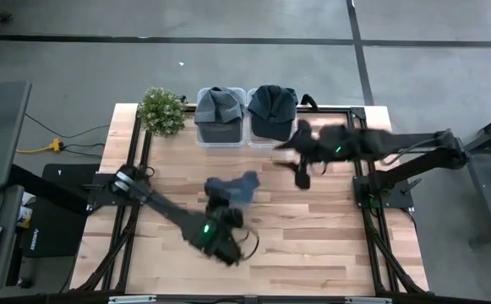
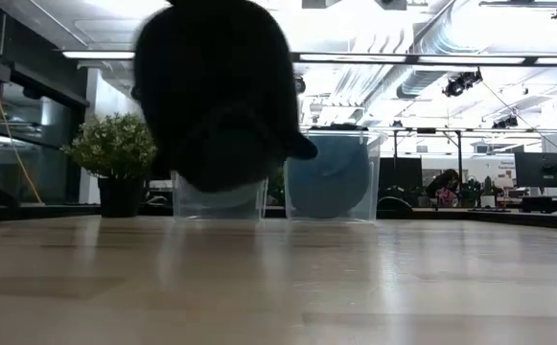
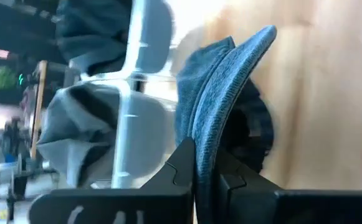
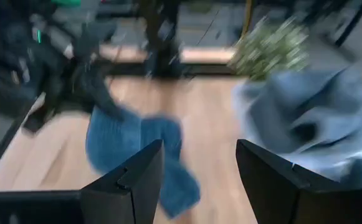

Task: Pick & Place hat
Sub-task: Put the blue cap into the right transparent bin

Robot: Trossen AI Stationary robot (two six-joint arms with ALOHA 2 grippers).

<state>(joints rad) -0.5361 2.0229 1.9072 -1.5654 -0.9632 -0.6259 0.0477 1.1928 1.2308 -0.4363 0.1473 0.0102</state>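
Observation:
My left gripper [image 1: 224, 201] is near the table's middle, shut on a blue knitted hat [image 1: 238, 187]. The hat also shows in the left wrist view [image 3: 221, 87] and in the right wrist view [image 4: 137, 146]. In the low view the left gripper and hat are one dark blurred mass [image 2: 220, 96] above the tabletop. My right gripper [image 1: 301, 175] is open and empty, to the right of the blue hat, in front of the bins. A grey hat [image 1: 220, 105] and a dark hat [image 1: 272, 105] each sit in a clear bin at the far edge. My left gripper pinches the blue hat's edge [image 3: 205, 146] between its two fingers [image 3: 179, 167]; the cloth there looks folded into more than one layer. The fingers come from the table's near left, roughly level. The hat sticks out beyond the fingertips toward the bins, above the table.
Two clear bins [image 1: 220, 133] [image 1: 266, 135] stand side by side at the far edge. A potted plant [image 1: 162, 111] stands to their left. Bare wood lies along the near half of the table [image 1: 313, 245].

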